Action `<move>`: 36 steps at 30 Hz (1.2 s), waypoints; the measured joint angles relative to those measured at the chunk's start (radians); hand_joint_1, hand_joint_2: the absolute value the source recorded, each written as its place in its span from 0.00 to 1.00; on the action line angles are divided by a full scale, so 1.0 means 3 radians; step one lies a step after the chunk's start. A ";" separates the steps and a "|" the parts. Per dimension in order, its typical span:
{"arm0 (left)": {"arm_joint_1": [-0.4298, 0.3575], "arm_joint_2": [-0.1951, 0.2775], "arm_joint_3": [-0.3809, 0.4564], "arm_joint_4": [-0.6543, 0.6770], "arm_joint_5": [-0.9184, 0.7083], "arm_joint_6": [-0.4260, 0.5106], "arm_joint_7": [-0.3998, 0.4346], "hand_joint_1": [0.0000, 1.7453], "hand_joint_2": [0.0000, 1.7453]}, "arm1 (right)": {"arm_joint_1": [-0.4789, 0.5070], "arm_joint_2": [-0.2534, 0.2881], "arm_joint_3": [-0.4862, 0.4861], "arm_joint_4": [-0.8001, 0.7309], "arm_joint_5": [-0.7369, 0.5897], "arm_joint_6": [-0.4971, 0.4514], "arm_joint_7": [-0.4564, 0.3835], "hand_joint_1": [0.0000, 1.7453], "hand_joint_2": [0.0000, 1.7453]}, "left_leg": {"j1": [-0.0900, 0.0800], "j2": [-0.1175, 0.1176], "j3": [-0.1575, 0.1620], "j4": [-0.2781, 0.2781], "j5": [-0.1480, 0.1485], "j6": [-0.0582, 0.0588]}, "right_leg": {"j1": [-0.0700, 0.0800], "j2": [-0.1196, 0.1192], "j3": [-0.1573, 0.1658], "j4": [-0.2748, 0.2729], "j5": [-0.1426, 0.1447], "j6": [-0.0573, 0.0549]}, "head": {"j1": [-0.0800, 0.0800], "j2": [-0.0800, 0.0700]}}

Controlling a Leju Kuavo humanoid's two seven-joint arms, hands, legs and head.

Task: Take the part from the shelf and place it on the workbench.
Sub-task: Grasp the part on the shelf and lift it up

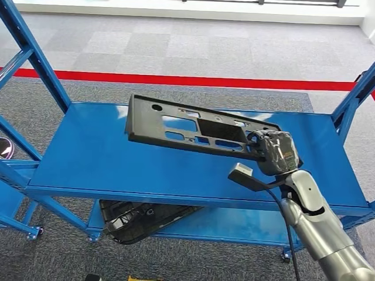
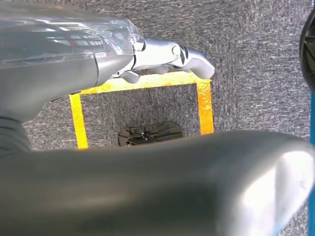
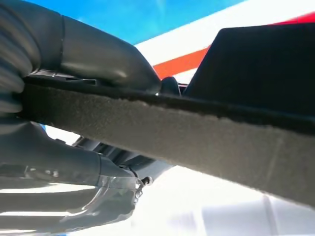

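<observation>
Head view: right hand (image 1: 275, 151) grips black part (image 1: 194, 130) by end, lifted just above shelf (image 1: 111, 158). Left hand (image 2: 163, 56) hangs free, holding nothing. Carry-over and drop on table left, I'd guess.

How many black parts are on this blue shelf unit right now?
2. One long black part is over the top shelf, gripped at its end by the right hand. Another black part lies on the lower shelf, partly hidden; more may be hidden there.
</observation>
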 joint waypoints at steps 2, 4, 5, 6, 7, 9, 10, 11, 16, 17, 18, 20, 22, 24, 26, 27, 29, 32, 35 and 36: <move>0.0004 0.0000 0.0017 0.0000 0.0003 0.0001 0.0000 0.00 0.00 | 0.0117 -0.0081 -0.0151 -0.0309 -0.0329 0.0115 -0.0082 1.00 1.00 | 0.0000 0.0000 -0.0001 0.0000 -0.0001 0.0000 | 0.0000 0.0000 -0.0001 0.0000 0.0000 0.0000 | 0.0000 0.0000; 0.0005 0.0000 0.0031 0.0000 0.0009 0.0004 0.0000 0.00 0.00 | 0.0221 -0.0145 -0.0278 -0.0576 -0.0632 0.0250 -0.0157 1.00 1.00 | 0.0000 0.0000 -0.0001 0.0000 -0.0002 0.0000 | 0.0000 0.0000 -0.0002 0.0000 0.0000 0.0000 | 0.0000 0.0000; 0.0005 0.0000 0.0036 0.0000 0.0014 0.0007 0.0000 0.00 0.00 | 0.0267 -0.0169 -0.0332 -0.0692 -0.0776 0.0315 -0.0195 1.00 1.00 | 0.0000 0.0000 -0.0001 0.0000 -0.0002 0.0000 | 0.0000 0.0000 -0.0002 0.0000 0.0000 0.0000 | 0.0000 0.0000; 0.0006 0.0000 0.0041 0.0000 0.0019 0.0011 -0.0001 0.00 0.00 | 0.0310 -0.0188 -0.0383 -0.0799 -0.0907 0.0373 -0.0231 1.00 1.00 | 0.0000 0.0000 -0.0001 0.0000 -0.0002 0.0000 | 0.0000 0.0000 -0.0002 0.0000 0.0000 0.0000 | 0.0000 0.0000; 0.0006 0.0000 0.0046 0.0000 0.0024 0.0015 -0.0002 0.00 0.00 | 0.0349 -0.0202 -0.0426 -0.0892 -0.1023 0.0427 -0.0264 1.00 1.00 | 0.0000 0.0000 -0.0001 0.0000 -0.0002 0.0000 | 0.0001 0.0000 -0.0002 0.0000 0.0000 0.0000 | 0.0000 0.0000; 0.0006 0.0000 0.0058 0.0000 0.0031 0.0024 -0.0011 0.00 0.00 | 0.0424 -0.0221 -0.0502 -0.1059 -0.1269 0.0551 -0.0330 1.00 1.00 | 0.0001 0.0000 -0.0001 0.0000 -0.0002 0.0000 | 0.0001 0.0000 -0.0002 0.0000 0.0000 0.0000 | 0.0000 0.0000; 0.0007 0.0000 0.0066 0.0000 0.0037 0.0029 -0.0016 0.00 0.00 | 0.0465 -0.0226 -0.0533 -0.1138 -0.1409 0.0627 -0.0366 1.00 1.00 | 0.0002 0.0000 -0.0001 0.0000 -0.0002 0.0000 | 0.0002 0.0000 -0.0002 0.0000 0.0000 0.0000 | 0.0000 0.0000; 0.0007 0.0000 0.0074 0.0000 0.0042 0.0035 -0.0021 0.00 0.00 | 0.0511 -0.0228 -0.0561 -0.1216 -0.1557 0.0708 -0.0403 1.00 1.00 | 0.0002 0.0000 -0.0001 0.0000 -0.0002 0.0000 | 0.0002 0.0000 -0.0002 0.0000 0.0000 0.0000 | 0.0000 0.0000; 0.0008 0.0000 0.0117 0.0000 0.0062 0.0047 -0.0024 0.00 0.00 | 0.0770 -0.0228 -0.0615 -0.1564 -0.2041 0.1006 -0.0528 1.00 1.00 | 0.0003 0.0000 -0.0002 0.0000 -0.0002 0.0000 | 0.0002 0.0000 -0.0002 0.0000 -0.0001 0.0000 | 0.0000 0.0000; 0.0008 0.0000 0.0126 0.0000 0.0074 0.0047 -0.0025 0.00 0.00 | 0.0821 -0.0226 -0.0618 -0.1626 -0.2096 0.1059 -0.0548 1.00 1.00 | 0.0003 0.0000 -0.0002 0.0000 -0.0002 0.0000 | 0.0002 0.0000 -0.0002 0.0000 -0.0002 0.0000 | 0.0000 -0.0001; 0.0008 0.0000 0.0137 0.0000 0.0088 0.0050 -0.0024 0.00 0.00 | 0.0875 -0.0224 -0.0616 -0.1683 -0.2140 0.1106 -0.0566 1.00 1.00 | 0.0003 0.0000 -0.0002 0.0000 -0.0002 0.0000 | 0.0002 0.0000 -0.0002 0.0000 -0.0002 0.0001 | 0.0000 -0.0001; 0.0008 0.0000 0.0165 0.0000 0.0121 0.0064 -0.0014 0.00 0.00 | 0.0981 -0.0216 -0.0603 -0.1786 -0.2218 0.1198 -0.0605 1.00 1.00 | 0.0003 0.0000 -0.0003 0.0000 -0.0003 -0.0001 | 0.0002 0.0000 -0.0002 0.0000 -0.0002 0.0001 | 0.0000 0.0000; 0.0008 0.0000 0.0197 0.0000 0.0149 0.0081 0.0007 0.00 0.00 | 0.1087 -0.0199 -0.0579 -0.1880 -0.2293 0.1283 -0.0638 1.00 1.00 | 0.0003 0.0000 -0.0003 0.0000 -0.0003 -0.0001 | 0.0002 0.0000 -0.0002 0.0000 -0.0003 0.0001 | 0.0000 0.0000; 0.0008 0.0000 0.0223 0.0000 0.0167 0.0090 0.0024 0.00 0.00 | 0.1186 -0.0177 -0.0545 -0.1961 -0.2387 0.1375 -0.0668 1.00 1.00 | 0.0003 0.0000 -0.0003 0.0000 -0.0003 -0.0001 | 0.0002 0.0000 -0.0002 0.0000 -0.0003 0.0001 | 0.0000 0.0000; 0.0007 -0.0001 0.0249 0.0000 0.0177 0.0097 0.0033 0.00 0.00 | 0.1277 -0.0154 -0.0497 -0.2028 -0.2487 0.1466 -0.0694 1.00 1.00 | 0.0003 0.0000 -0.0002 -0.0001 -0.0003 -0.0001 | 0.0002 0.0000 -0.0002 0.0000 -0.0003 0.0001 | 0.0000 0.0000; 0.0007 -0.0001 0.0261 0.0000 0.0184 0.0099 0.0035 0.00 0.00 | 0.1323 -0.0144 -0.0471 -0.2057 -0.2533 0.1510 -0.0704 1.00 1.00 | 0.0003 0.0000 -0.0002 -0.0001 -0.0003 -0.0001 | 0.0002 0.0000 -0.0002 0.0000 -0.0003 0.0001 | 0.0000 0.0000; 0.0007 -0.0002 0.0283 0.0000 0.0202 0.0103 0.0038 0.00 0.00 | 0.1413 -0.0126 -0.0419 -0.2106 -0.2613 0.1600 -0.0723 1.00 1.00 | 0.0003 0.0000 -0.0002 -0.0001 -0.0003 -0.0002 | 0.0002 0.0000 -0.0002 0.0000 -0.0004 0.0001 | 0.0000 0.0000; 0.0007 -0.0003 0.0319 0.0000 0.0230 0.0106 0.0055 0.00 0.00 | 0.1553 -0.0110 -0.0335 -0.2166 -0.2732 0.1745 -0.0736 1.00 1.00 | 0.0003 0.0000 -0.0002 -0.0001 -0.0003 -0.0002 | 0.0002 0.0000 -0.0002 0.0000 -0.0004 0.0001 | 0.0000 0.0001; 0.0007 -0.0003 0.0354 0.0000 0.0239 0.0108 0.0066 0.00 0.00 | 0.1681 -0.0102 -0.0257 -0.2197 -0.2799 0.1851 -0.0736 1.00 1.00 | 0.0003 0.0000 -0.0002 -0.0001 -0.0004 -0.0002 | 0.0002 0.0000 -0.0002 0.0000 -0.0005 0.0001 | 0.0000 0.0000; 0.0007 -0.0003 0.0363 0.0000 0.0240 0.0111 0.0064 0.00 0.00 | 0.1714 -0.0099 -0.0239 -0.2200 -0.2809 0.1872 -0.0735 1.00 1.00 | 0.0003 0.0000 -0.0002 -0.0001 -0.0004 -0.0002 | 0.0002 0.0000 -0.0002 0.0000 -0.0005 0.0001 | 0.0000 -0.0001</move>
